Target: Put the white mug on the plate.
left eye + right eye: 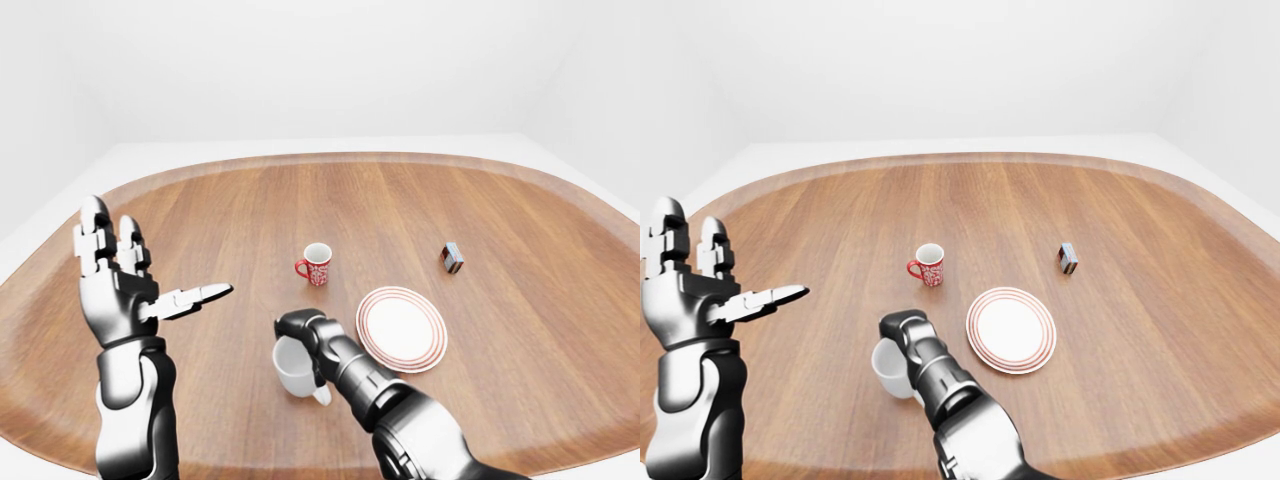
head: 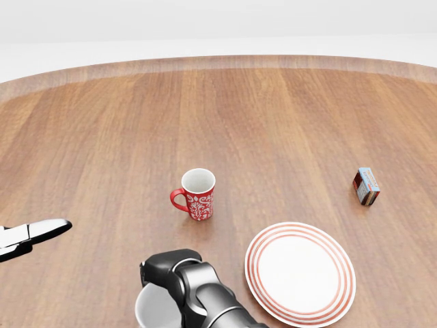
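- The room is a plain white space: pale walls and a pale floor surround the table, with no writing anywhere on them.
- The wooden table (image 1: 520,300) is a large rounded top of reddish-brown planks with a lighter rim, filling most of each view.
- The left hand (image 1: 125,285) is raised above the table's left part at about 9 o'clock in the left-eye view, released, with its fingers spread apart and touching nothing.
- The right hand (image 1: 300,330) reaches in from the bottom edge, and its dark fingers curl over the far rim of the white mug; whether they actually clamp it cannot be told from these views.
- The plate (image 2: 300,272) is white with red concentric rings near its edge, lying flat at about 5 o'clock in the head view, with nothing on it.
- The white mug (image 1: 297,370) stands upright on the wood just left of the plate, apart from it, its handle at its lower right in the left-eye view.
- The red mug (image 2: 197,194) has a white ornamental pattern and a white inside, with its handle to the left; it stands upright near the head view's centre, beyond the white mug.
- The small box (image 2: 367,186) sits at about 3 o'clock in the head view, well apart from the rest, printed in blue, red and white; its lettering is too small to read.
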You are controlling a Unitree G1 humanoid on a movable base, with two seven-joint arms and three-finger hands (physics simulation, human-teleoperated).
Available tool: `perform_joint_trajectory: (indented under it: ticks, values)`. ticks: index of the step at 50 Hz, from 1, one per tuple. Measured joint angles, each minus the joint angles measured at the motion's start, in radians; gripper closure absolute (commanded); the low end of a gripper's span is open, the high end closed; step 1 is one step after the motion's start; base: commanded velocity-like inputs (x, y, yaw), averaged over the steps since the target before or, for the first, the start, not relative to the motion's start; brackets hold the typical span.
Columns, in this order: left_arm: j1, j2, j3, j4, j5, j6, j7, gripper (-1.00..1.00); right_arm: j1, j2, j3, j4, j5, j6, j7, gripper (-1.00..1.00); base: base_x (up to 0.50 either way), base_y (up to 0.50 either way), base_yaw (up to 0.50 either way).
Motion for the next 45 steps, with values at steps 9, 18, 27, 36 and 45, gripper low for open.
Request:
perform_joint_trajectory:
  ticks: [9,18,27,36,45]
  values:
    - [0.002,-0.001,0.001,-0.005,0.002,0.000,0.000,-1.00,-0.001,0.000,-0.001,0.004,-0.016,0.000,-0.017,1.00,0.00,0.00,0.00]
    - [0.001,-0.001,-0.001,0.001,0.004,0.000,0.000,-1.00,-0.067,-0.016,-0.027,-0.001,0.032,0.000,-0.034,1.00,0.00,0.00,0.00]
    - [-0.001,-0.001,-0.002,0.002,0.006,0.000,0.001,-1.00,-0.241,-0.115,-0.056,-0.023,0.123,0.000,0.023,1.00,0.00,0.00,0.00]
    - [-0.003,0.000,-0.002,0.002,0.008,0.000,0.002,-1.00,-0.401,-0.263,-0.066,-0.040,0.162,0.000,0.068,1.00,0.00,0.00,0.00]
    - [-0.003,0.000,-0.005,0.003,0.012,0.000,0.002,-1.00,-0.456,-0.411,-0.082,-0.050,0.169,0.000,0.084,1.00,0.00,0.00,0.00]
